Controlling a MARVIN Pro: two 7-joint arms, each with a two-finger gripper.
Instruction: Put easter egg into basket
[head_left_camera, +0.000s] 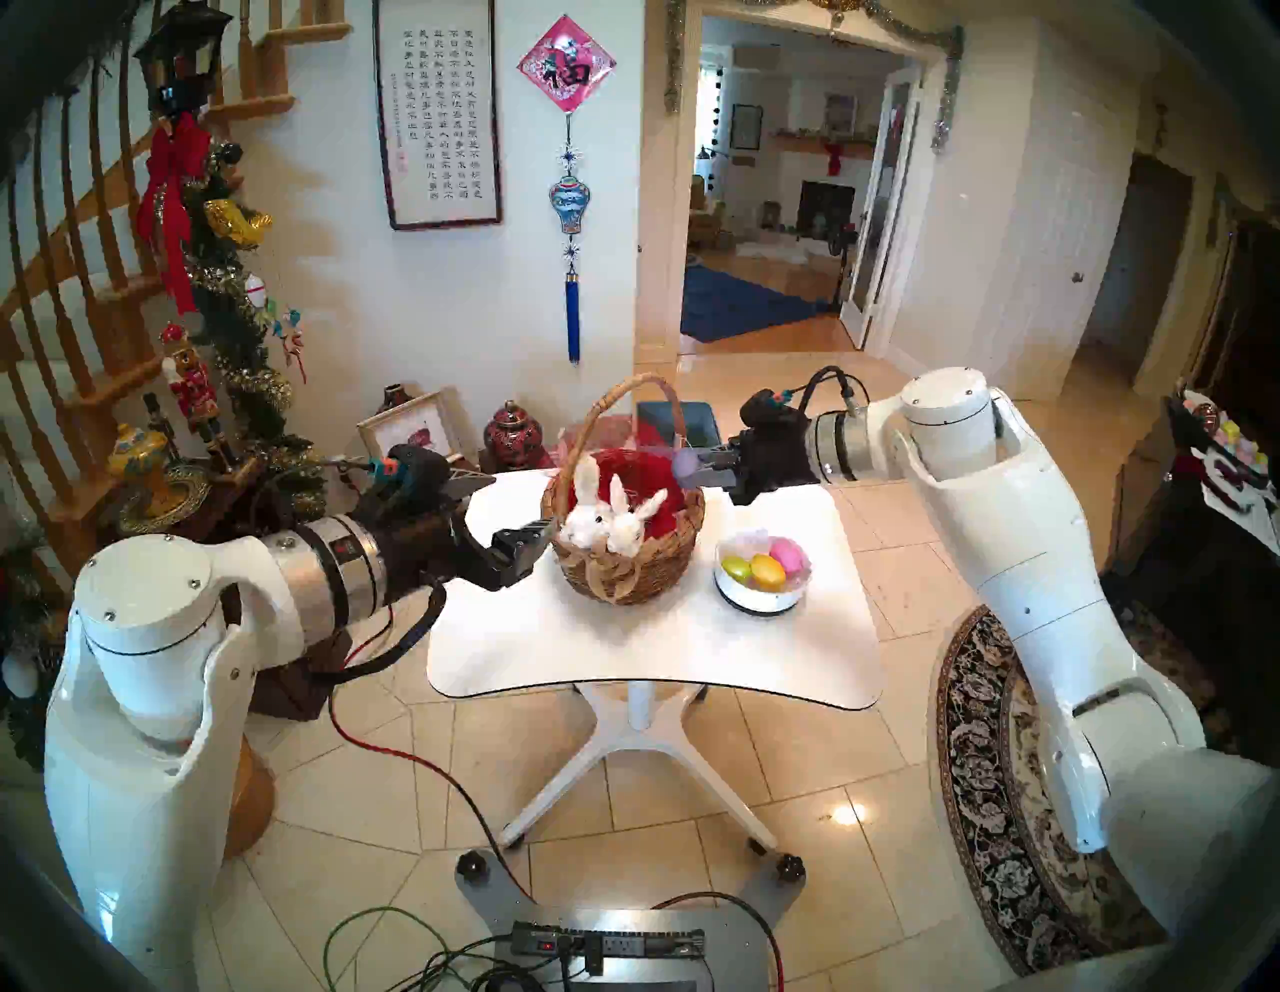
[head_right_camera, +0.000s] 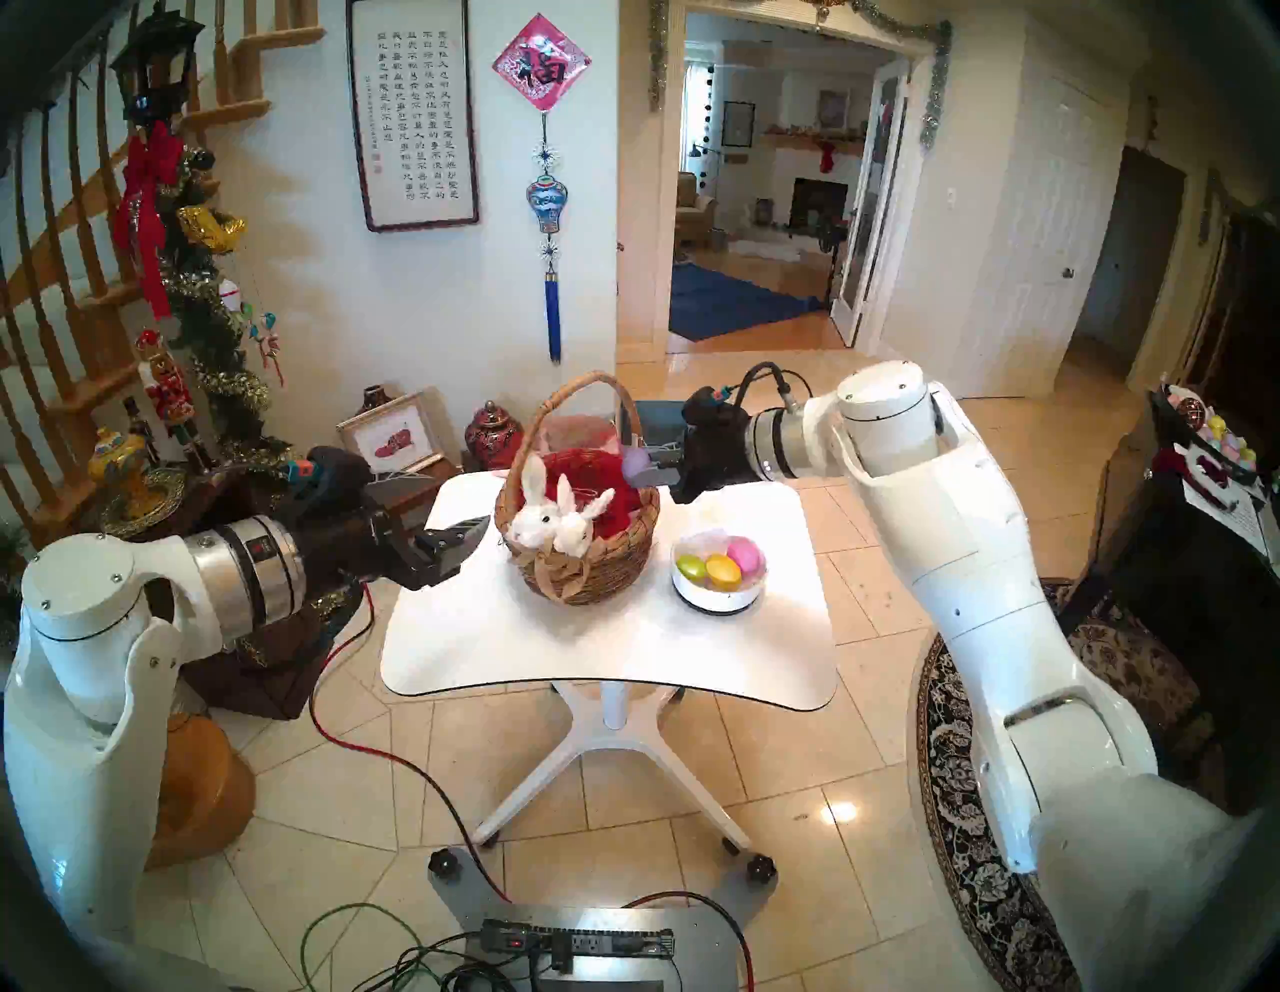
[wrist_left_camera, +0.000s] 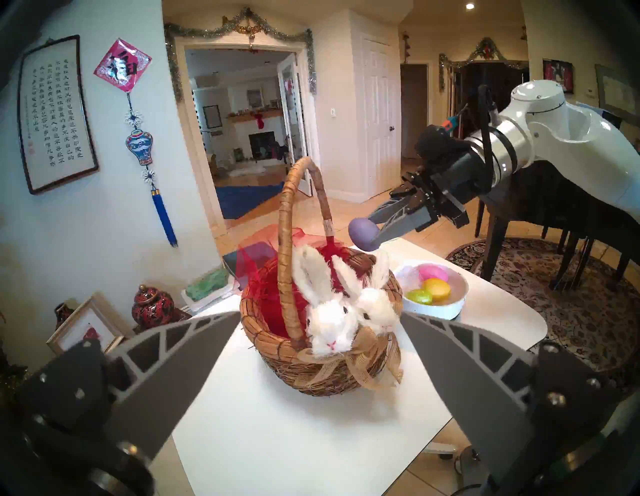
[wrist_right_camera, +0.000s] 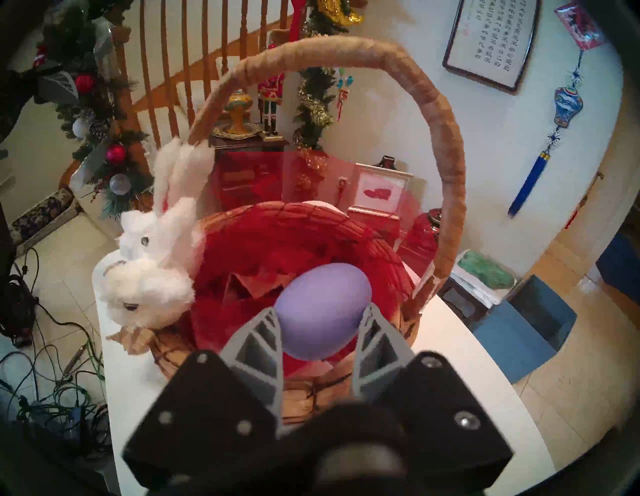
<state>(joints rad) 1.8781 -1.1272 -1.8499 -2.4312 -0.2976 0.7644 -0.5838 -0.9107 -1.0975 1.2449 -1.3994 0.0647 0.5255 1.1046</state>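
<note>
Transport step of the egg placement. The right pincer (wrist_left_camera: 375, 230) is clenched on a purple egg (wrist_left_camera: 363, 233), gripping it from both sides with the egg's blunt end protruding past the fingertips. Seen from the right wrist, the egg (wrist_right_camera: 323, 310) hangs just ahead of the pincer and over the near rim of the basket (wrist_right_camera: 294, 214); the red lining lies directly below and beyond it, the two plush bunnies (wrist_right_camera: 152, 263) sit to the pincer's left, and the arched handle (wrist_right_camera: 446, 145) curves overhead and to its right. The left-wrist view suggests the egg is still above the rim rather than inside, at about the rim's edge.

The left pincer (wrist_left_camera: 320, 350) stands released, jaws apart, with the basket just ahead of it and not touched. A white bowl (head_left_camera: 760, 597) holding three more eggs rests on the tabletop (head_left_camera: 651, 658), beside the basket.

Judged next move: advance slightly over the lining, clear of the handle, lower, then release the egg.
</note>
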